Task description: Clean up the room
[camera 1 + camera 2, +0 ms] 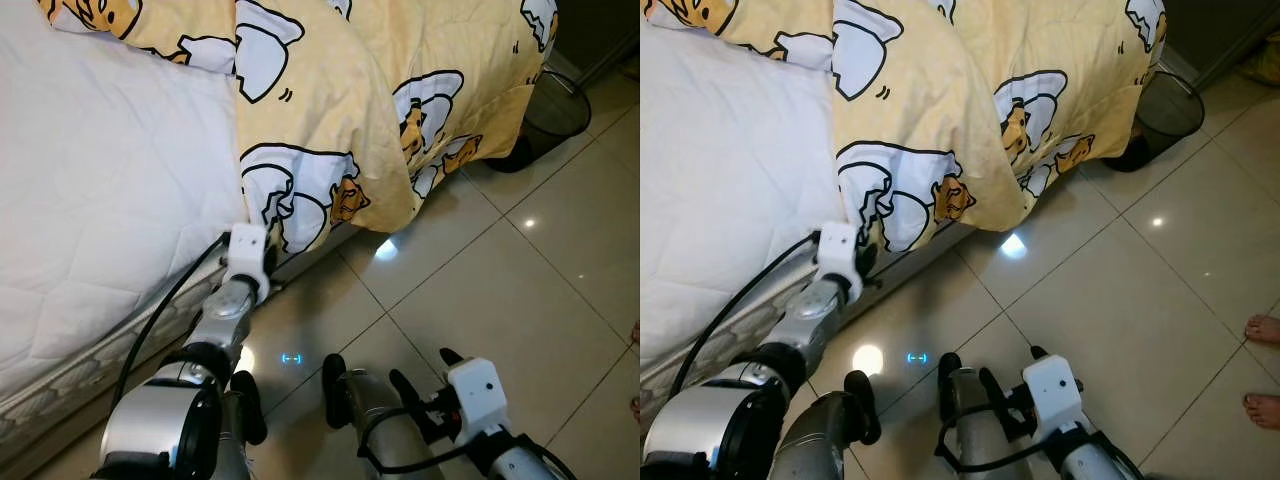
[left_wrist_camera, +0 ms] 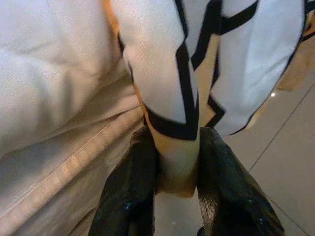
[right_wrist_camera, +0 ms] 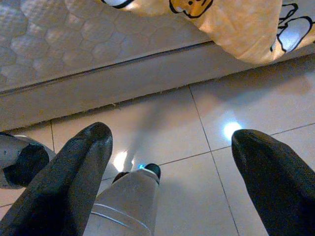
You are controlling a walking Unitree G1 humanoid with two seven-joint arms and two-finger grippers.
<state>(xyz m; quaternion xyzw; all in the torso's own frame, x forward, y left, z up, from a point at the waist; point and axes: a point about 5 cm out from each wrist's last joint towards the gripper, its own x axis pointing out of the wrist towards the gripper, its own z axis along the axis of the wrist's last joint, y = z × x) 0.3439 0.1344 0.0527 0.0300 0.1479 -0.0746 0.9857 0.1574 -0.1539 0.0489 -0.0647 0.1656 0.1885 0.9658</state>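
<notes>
Beside the bed [image 1: 100, 200], left gripper [image 2: 178, 162] jaws pinching hanging blanket [image 1: 330, 120] edge, right gripper [image 3: 167, 167] jaws wide apart.

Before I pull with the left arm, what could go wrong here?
1. The left gripper pinches only a thin fold at the duvet edge; the fabric may slip out under a hard tug.
2. The duvet hangs over the bed's side near the bin; dragging it sideways might tip the bin.
3. A person's feet stand close on the robot's right, near the open right gripper; swing that arm carefully.
</notes>
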